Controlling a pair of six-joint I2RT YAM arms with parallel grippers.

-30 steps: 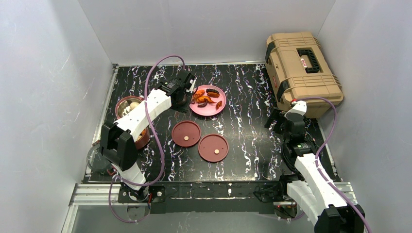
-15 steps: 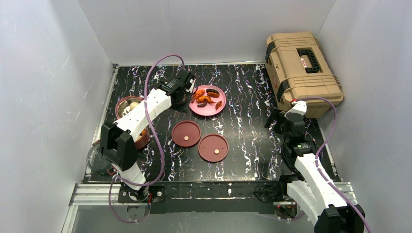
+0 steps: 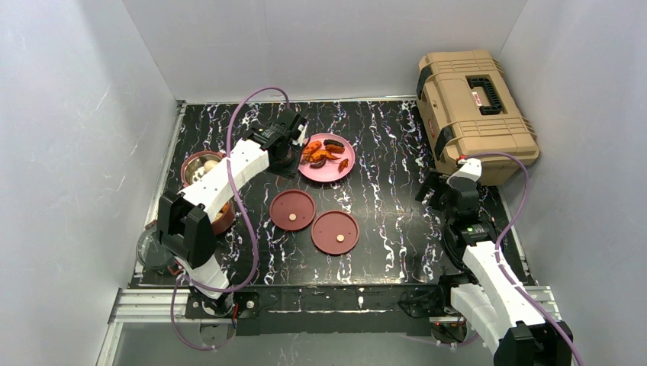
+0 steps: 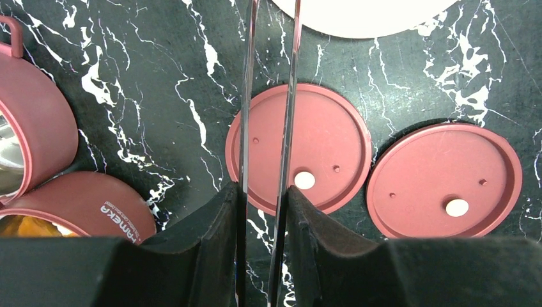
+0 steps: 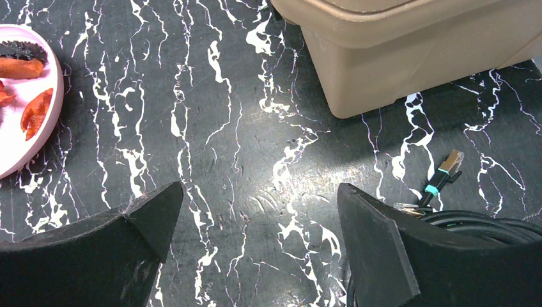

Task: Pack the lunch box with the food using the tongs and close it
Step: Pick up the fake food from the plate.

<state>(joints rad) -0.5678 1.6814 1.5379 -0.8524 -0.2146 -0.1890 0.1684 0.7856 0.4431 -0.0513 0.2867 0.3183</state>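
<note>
From above, the left arm (image 3: 229,171) stretches to the 9 o'clock rim of the plate (image 3: 328,176), which sits at 12 o'clock on the counter (image 3: 389,221). That puts its tool right at the food (image 3: 322,153), orange-red chunks and darker bits heaped there. Two bowls (image 3: 200,164) stand at 9 o'clock of the counter, a short swing from the plate, and the far one already holds pale pieces. Two lids (image 3: 293,210) lie flat at 6 o'clock of the plate, leaving the bowls open for filling. The right arm (image 3: 461,198) sits at 3 o'clock near the toolbox (image 3: 474,114), out of the working path

On the left wrist, the left jaws are clamped on the tongs (image 4: 247,128). The two thin blades run up between the fingers (image 4: 204,249) toward 12 o'clock, where the plate's edge shows. The squeeze leaves only a narrow gap between the blades. Their tips are out of frame, so I cannot tell whether they pinch a piece. The lids lie under and at 3 o'clock of the blades, the bowls at 9 o'clock

On the right wrist, the right jaws stand wide apart with nothing between them, over bare counter. The plate is at 9 o'clock, the toolbox at 1 o'clock and a cable (image 5: 447,169) at 4 o'clock. This arm probably waits for the closing step
</note>
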